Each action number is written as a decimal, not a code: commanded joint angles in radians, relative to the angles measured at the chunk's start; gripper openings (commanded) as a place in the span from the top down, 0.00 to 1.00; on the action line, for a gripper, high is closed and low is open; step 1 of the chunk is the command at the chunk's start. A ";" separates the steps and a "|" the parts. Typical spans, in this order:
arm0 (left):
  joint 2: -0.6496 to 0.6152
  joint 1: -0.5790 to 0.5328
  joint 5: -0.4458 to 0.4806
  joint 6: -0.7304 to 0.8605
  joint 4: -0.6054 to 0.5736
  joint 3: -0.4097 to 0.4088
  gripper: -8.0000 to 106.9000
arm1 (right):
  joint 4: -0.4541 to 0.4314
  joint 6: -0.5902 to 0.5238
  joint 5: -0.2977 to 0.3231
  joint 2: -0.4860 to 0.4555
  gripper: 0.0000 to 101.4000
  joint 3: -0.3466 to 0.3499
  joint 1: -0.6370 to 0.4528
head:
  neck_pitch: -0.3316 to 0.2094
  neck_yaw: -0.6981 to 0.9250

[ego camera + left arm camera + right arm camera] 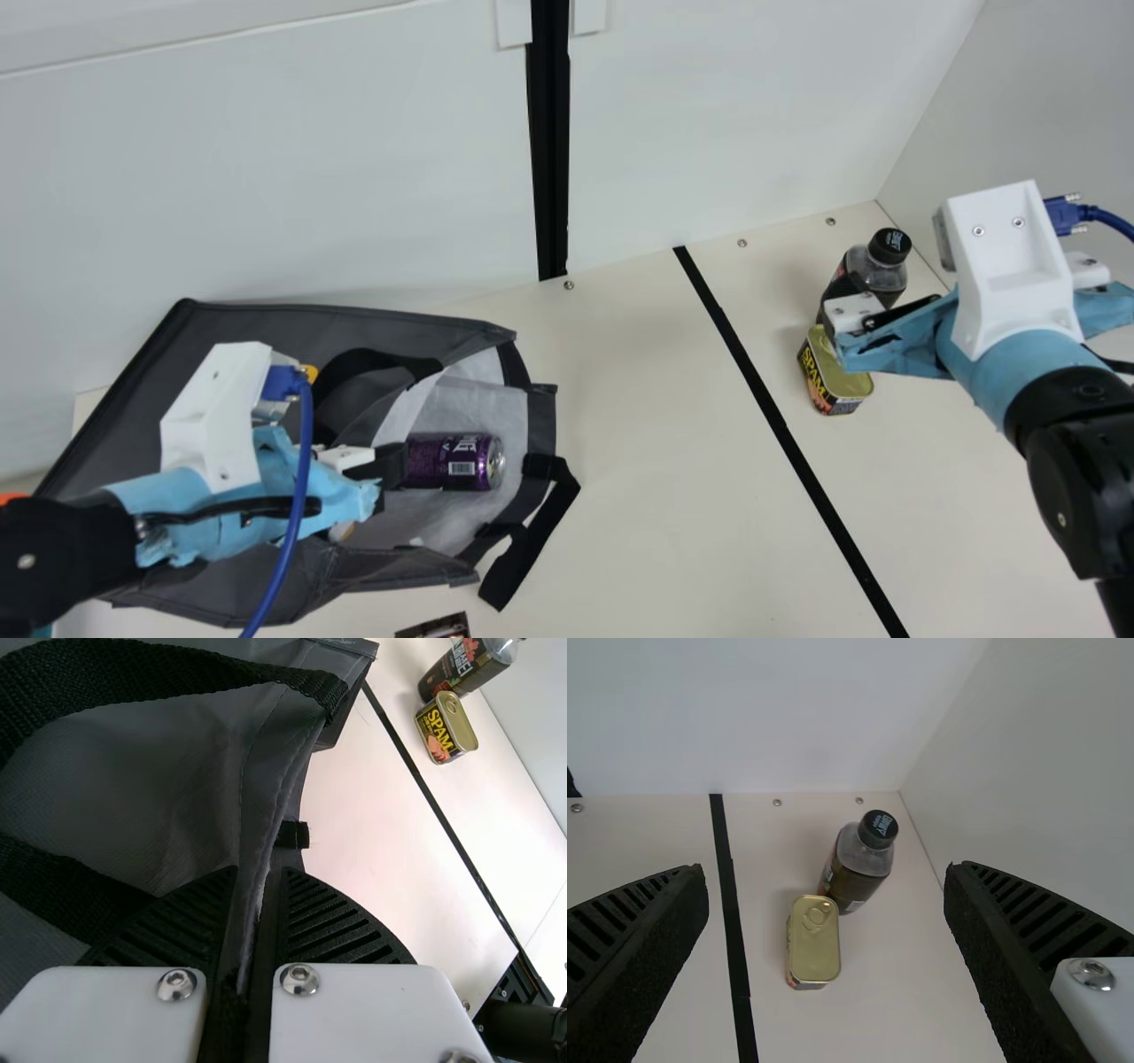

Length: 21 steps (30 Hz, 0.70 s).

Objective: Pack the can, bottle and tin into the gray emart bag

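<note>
The left gripper (390, 474) is clamped on an edge of the bag (239, 328), dark gray with black straps. In its mouth, against pale lining, lies the can (447, 461), purple, silver-ended, with white lettering and a barcode. Well apart to the bag's right, the right gripper (904, 337) has its fingers spread wide. The tin (842, 377) is there too, gold-lidded with a pull ring, yellow lettering on black; just beside it stands the bottle (873, 266), dark, black-capped, its label partly red.
</note>
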 commanded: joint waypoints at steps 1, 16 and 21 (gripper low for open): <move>0.000 0.000 0.000 0.000 0.000 0.000 0.84 | -0.037 0.039 0.019 -0.005 0.10 -0.003 0.004 | -0.023 -0.001; 0.000 0.000 0.000 0.000 0.000 0.000 0.84 | -0.097 0.189 0.125 -0.028 0.10 -0.040 -0.009 | -0.023 -0.001; 0.000 0.000 0.000 0.000 0.000 0.000 0.84 | -0.090 0.198 0.169 -0.029 0.10 -0.063 0.002 | -0.023 -0.001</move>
